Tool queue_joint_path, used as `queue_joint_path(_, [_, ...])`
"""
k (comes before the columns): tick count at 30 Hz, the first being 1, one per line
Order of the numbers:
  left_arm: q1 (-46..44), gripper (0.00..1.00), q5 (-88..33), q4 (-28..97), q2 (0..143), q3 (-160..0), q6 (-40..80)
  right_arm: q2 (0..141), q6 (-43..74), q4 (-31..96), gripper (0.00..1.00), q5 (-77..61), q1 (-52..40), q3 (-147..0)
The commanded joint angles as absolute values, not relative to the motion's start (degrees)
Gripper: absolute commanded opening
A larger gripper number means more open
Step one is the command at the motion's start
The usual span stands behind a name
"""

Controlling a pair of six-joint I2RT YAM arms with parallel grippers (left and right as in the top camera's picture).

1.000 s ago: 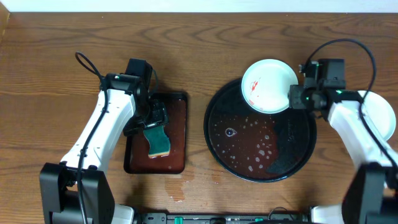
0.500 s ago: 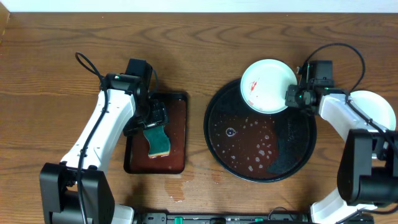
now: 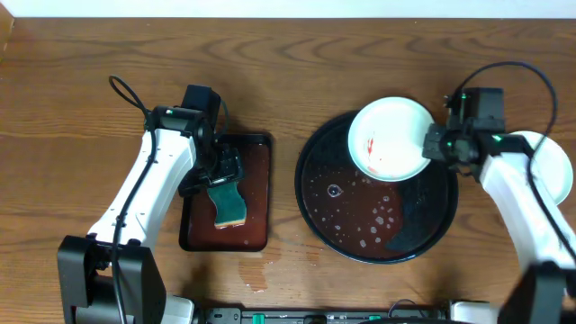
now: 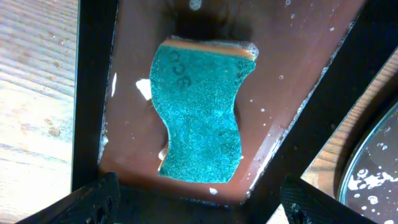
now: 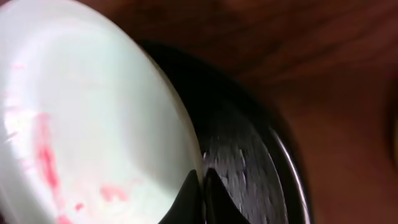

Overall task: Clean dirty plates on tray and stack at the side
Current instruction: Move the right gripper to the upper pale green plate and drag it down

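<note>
A brown wood-grain tabletop (image 3: 81,81) fills the frame. Right of centre on it sits the round black tray (image 3: 423,220), its floor wet with foam specks. Left of centre lies a smaller red-brown tray (image 3: 256,211). A white smeared plate (image 3: 391,139) with red marks overlaps the black tray's upper right rim. A second plate (image 3: 560,175) rests on the wood at the right edge, partly hidden by the arm. A green sponge (image 4: 199,112) lies on the red-brown tray. The right gripper (image 3: 435,144) pinches the smeared plate's right rim, and the left gripper (image 4: 199,190) hangs over the sponge, fingers spread wide and clear of it
</note>
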State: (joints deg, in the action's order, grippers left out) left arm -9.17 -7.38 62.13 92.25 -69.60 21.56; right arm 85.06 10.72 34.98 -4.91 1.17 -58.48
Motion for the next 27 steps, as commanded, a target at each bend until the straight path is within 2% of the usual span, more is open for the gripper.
queue_joint_path(1, [-9.0,0.84,-7.5,62.2,91.6,-70.2,21.2,80.6,13.0,39.9,0.01,-4.8,1.1,-58.4])
queue_joint_path(8, [-9.0,0.83,-7.5,62.2,91.6,-70.2,21.2,80.1,26.0,53.4,0.01,-4.3,0.6,-56.4])
queue_joint_path(13, [-9.0,0.83,-7.5,62.2,91.6,-70.2,21.2,80.1,32.0,48.1,0.01,-2.8,-0.5,-49.8])
queue_joint_path(16, [-9.0,0.83,-7.5,62.2,91.6,-70.2,21.2,80.2,32.1,44.2,0.01,-3.0,-0.6,-46.3])
queue_joint_path(18, [-9.0,0.84,-7.5,62.2,91.6,-70.2,21.2,80.2,28.0,42.9,0.02,-5.0,-0.8,-45.6])
queue_joint_path(19, [-9.0,0.84,-7.5,62.2,91.6,-70.2,21.2,80.1,24.1,42.1,0.05,-6.0,-1.1,-45.6])
queue_joint_path(22, [-9.0,0.83,-7.5,62.2,91.6,-70.2,21.2,79.8,13.1,41.6,0.30,-8.7,-1.3,-46.7])
queue_joint_path(27, [-9.0,0.84,-7.5,62.2,91.6,-70.2,21.2,79.0,4.9,43.4,0.35,-9.4,-1.3,-50.9])
